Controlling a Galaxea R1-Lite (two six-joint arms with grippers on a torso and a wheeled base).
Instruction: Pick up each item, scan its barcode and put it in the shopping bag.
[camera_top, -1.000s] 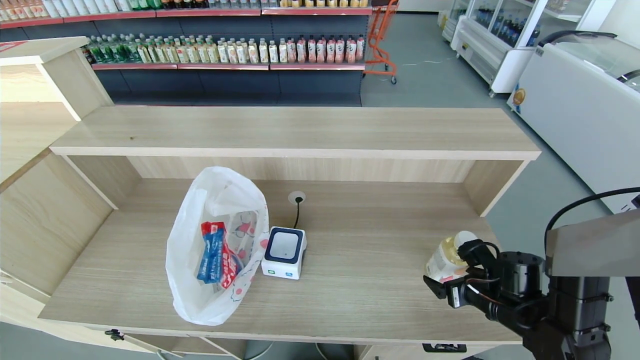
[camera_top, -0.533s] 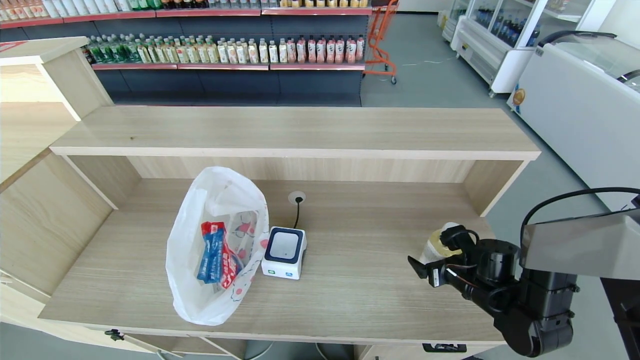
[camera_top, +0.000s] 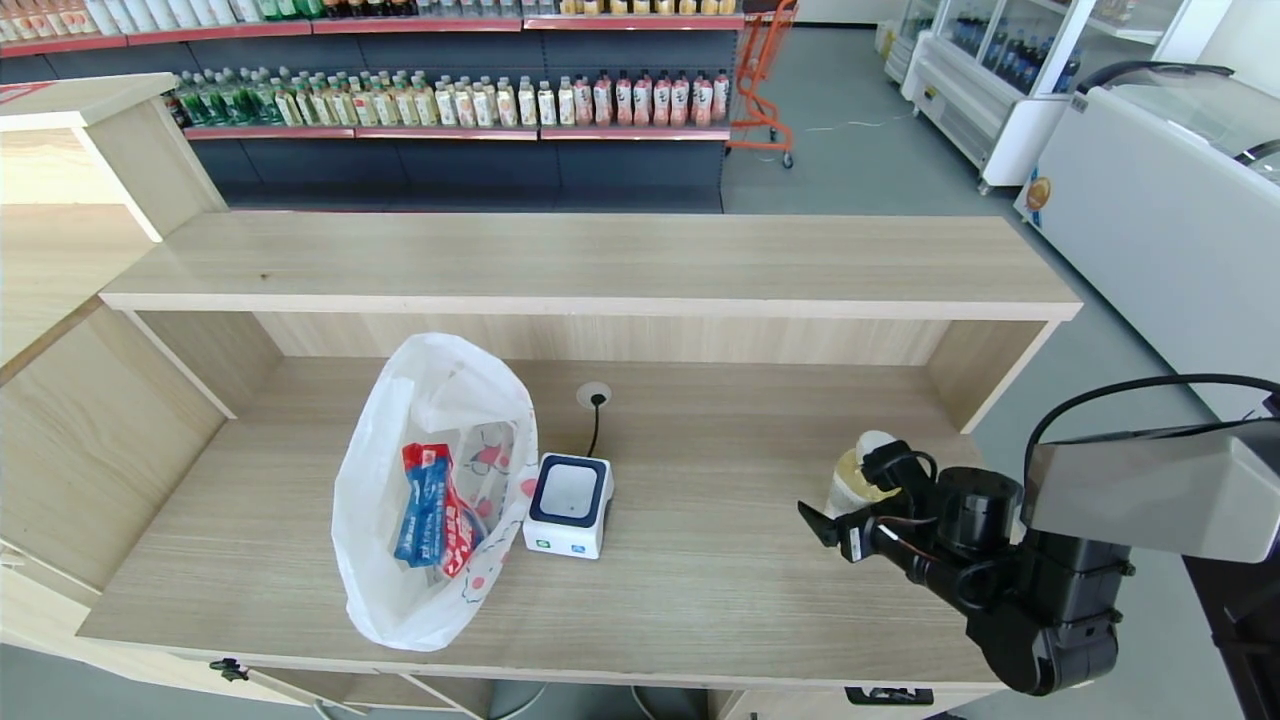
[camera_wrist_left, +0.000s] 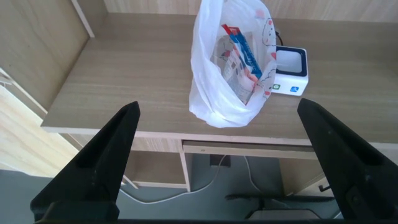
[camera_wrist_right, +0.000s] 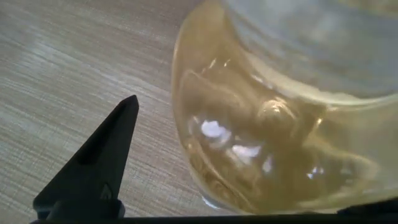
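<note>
Where the bottle (camera_top: 858, 468) stands: lower right of the head view, near the right end of the counter (camera_top: 720, 590). It is roughly upright, with pale yellow contents and a white cap.
Right gripper (camera_top: 836, 492): set about the bottle with its jaws spread. In the right wrist view the near finger (camera_wrist_right: 102, 165) stands clear of the bottle, with bare wood between them. The other finger is hidden behind the bottle. I judge nothing is clamped yet.
Left gripper (camera_wrist_left: 217, 104): fingers wide apart with nothing between them, held out before the counter's front edge.
Scanner (camera_top: 568, 505): centre of the head view, a white box with its dark-framed window facing up, just beside the bag.
Shopping bag (camera_top: 365, 540): left of centre, white, mouth open, with red-and-blue packets (camera_top: 430, 505) already inside.
Step in hand: most likely taking hold of the bottle, ahead of the scan.
Doing it well: centre the bottle between the fingers before closing, so both meet it together. Clamp on the body below the cap and squeeze firmly, since a smooth round wall may turn in the grip. Lift straight up, then carry it towards frame centre and turn the barcode down to the window. Which side bears the barcode cannot be told.
Risk: one finger touching first could tip the bottle, and the counter's right edge is near.
</note>
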